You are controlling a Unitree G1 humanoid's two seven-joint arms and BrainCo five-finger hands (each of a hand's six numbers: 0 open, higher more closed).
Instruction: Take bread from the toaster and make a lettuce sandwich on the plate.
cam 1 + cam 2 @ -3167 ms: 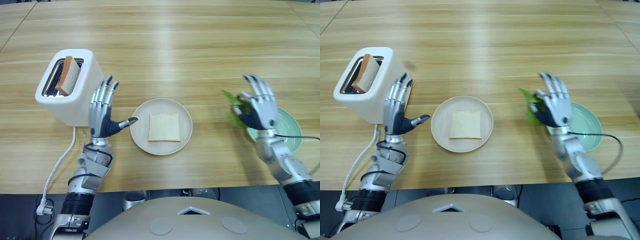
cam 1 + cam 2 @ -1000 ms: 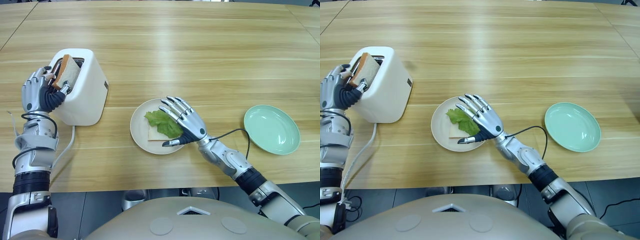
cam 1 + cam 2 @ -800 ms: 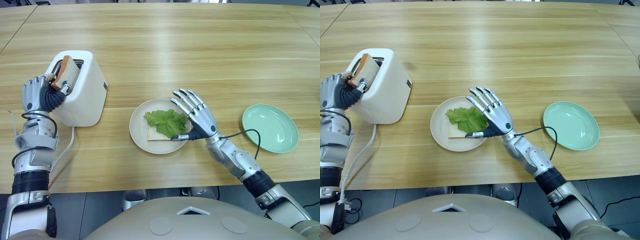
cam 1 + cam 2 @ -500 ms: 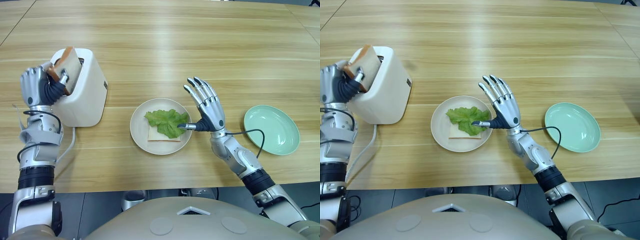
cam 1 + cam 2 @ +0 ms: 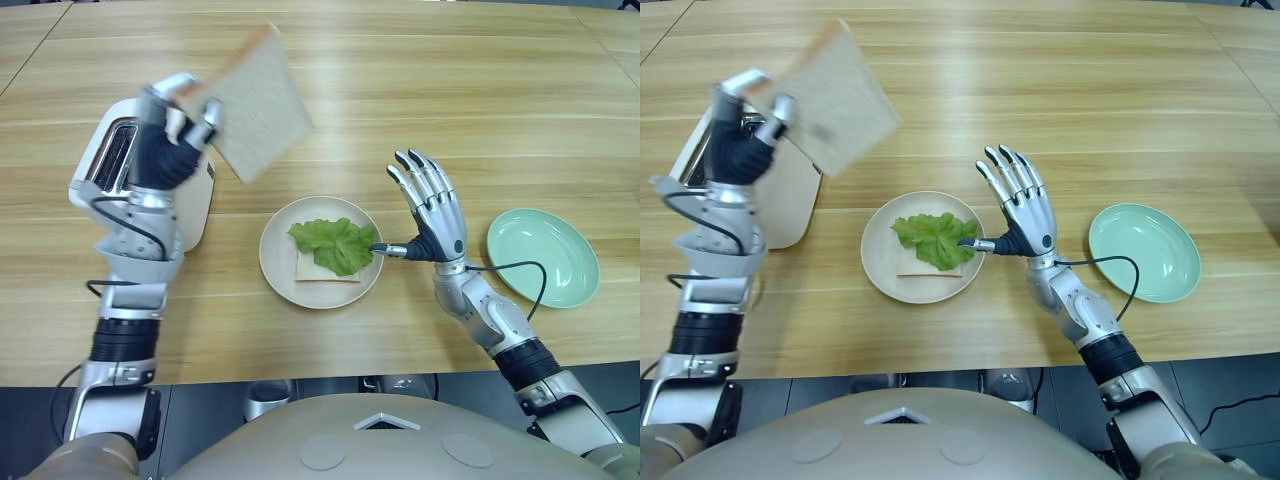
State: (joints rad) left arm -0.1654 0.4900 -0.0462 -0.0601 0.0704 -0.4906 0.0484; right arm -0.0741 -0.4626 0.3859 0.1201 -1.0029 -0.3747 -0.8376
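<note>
The left hand (image 5: 172,135) grips a bread slice (image 5: 255,105) by one edge, holding it tilted in the air above the white toaster (image 5: 108,165). On the beige plate (image 5: 275,272) a lettuce leaf (image 5: 335,243) lies on a second slice (image 5: 322,273). The right hand (image 5: 432,215), fingers spread and empty, stands just right of that plate, beside a green dish (image 5: 543,258).

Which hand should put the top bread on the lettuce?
Left: the left hand holds the bread slice up in the air. The right hand is open and empty beside the plate with the lettuce.

No legible text, no labels, no numbers
</note>
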